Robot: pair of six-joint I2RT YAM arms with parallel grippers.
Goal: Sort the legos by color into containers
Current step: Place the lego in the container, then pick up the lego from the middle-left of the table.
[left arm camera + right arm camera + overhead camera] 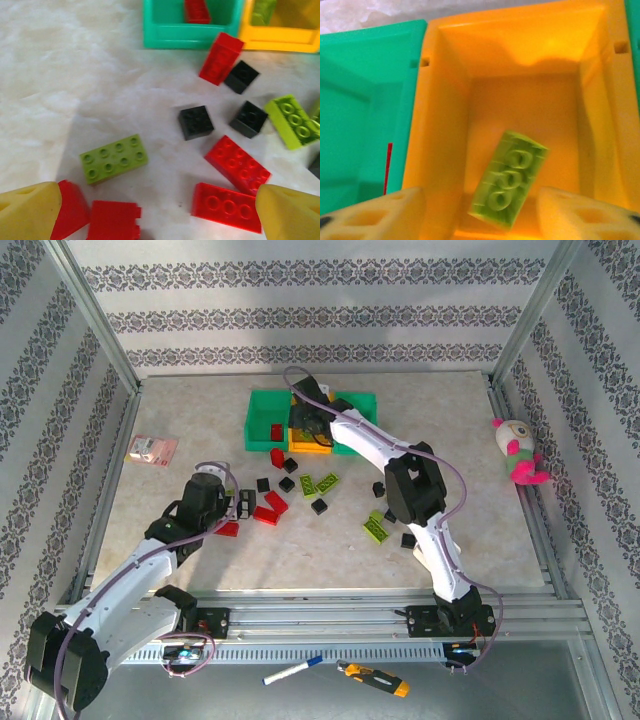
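Note:
Red, lime and black legos [300, 485] lie scattered mid-table in front of the containers [265, 420]. My left gripper [243, 505] hangs open just above them. In its wrist view the gripper [159, 212] spans a flat red brick [227, 206] and a red block [114, 221], touching neither, with a lime brick [114, 158] beyond. My right gripper [305, 415] reaches over the orange-yellow bin [445, 125]. It [482, 210] is open, and a blurred lime brick [512, 180] sits tilted and loose inside the bin between the fingers, with gaps on both sides.
A pink card [152, 450] lies at the left edge and a plush toy [518, 450] at the right edge. The left green bin [192, 35] holds a red brick [196, 11]. A marker [292, 671] and a utility knife lie below the front rail.

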